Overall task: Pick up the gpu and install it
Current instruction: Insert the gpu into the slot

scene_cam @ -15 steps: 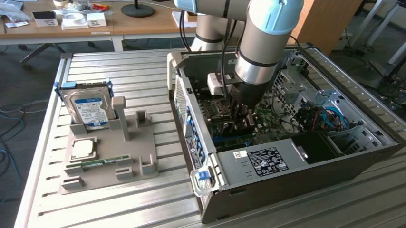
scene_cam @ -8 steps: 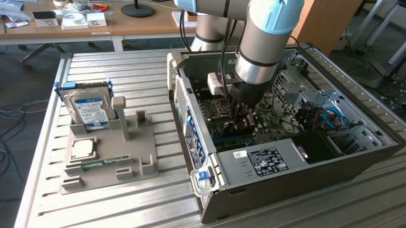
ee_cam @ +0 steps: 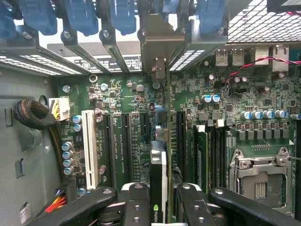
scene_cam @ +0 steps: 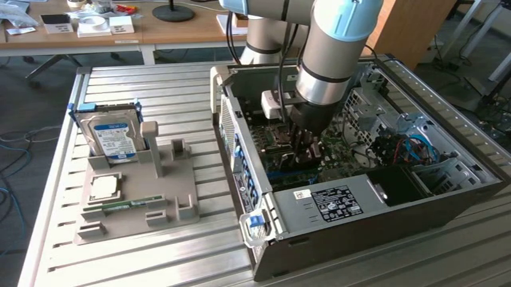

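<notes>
Hand: the hand point(ee_cam: 162, 200) grips the gpu point(ee_cam: 159, 155) edge-on between its black fingers point(ee_cam: 136, 207).
Gpu: upright inside the computer case point(scene_cam: 335, 233), over the green motherboard point(ee_cam: 131, 99), its silver bracket point(ee_cam: 157, 37) at the rear slot openings.
Table: hard drive point(scene_cam: 112, 136) stands in the grey holder point(scene_cam: 140, 203).

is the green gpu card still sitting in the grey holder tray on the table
No, the thin green gpu card is clamped edge-on in the black claw above the green motherboard.
</notes>
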Controlling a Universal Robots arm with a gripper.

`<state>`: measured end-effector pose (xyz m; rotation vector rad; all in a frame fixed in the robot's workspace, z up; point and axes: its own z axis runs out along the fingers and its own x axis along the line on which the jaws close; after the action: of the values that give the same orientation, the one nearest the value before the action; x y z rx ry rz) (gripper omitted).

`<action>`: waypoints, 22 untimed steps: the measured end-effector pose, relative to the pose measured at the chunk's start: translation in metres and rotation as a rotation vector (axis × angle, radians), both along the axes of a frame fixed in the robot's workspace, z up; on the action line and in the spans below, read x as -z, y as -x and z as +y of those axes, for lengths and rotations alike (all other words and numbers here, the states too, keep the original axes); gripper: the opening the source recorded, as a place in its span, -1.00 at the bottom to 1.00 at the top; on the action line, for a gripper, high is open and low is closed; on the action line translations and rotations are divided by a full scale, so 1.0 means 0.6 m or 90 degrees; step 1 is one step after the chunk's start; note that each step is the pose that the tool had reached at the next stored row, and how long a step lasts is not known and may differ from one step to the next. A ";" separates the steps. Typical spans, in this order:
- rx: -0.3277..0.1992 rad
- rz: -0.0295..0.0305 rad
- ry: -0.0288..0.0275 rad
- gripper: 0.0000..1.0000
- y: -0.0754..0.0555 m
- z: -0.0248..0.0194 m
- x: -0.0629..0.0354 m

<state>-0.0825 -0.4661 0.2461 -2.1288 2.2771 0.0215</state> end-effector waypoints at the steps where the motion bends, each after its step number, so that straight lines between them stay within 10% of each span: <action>1: 0.000 0.0000 0.0003 -0.47 0.000 0.0000 0.000; 6: 0.000 -0.0001 -0.0064 -0.47 0.000 0.0002 0.000; 14: 0.000 0.0000 0.0012 -0.47 0.000 0.0000 0.000; 22: 0.000 -0.0001 -0.0019 -0.47 0.000 0.0002 0.001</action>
<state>-0.0826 -0.4660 0.2454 -2.1273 2.2756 0.0248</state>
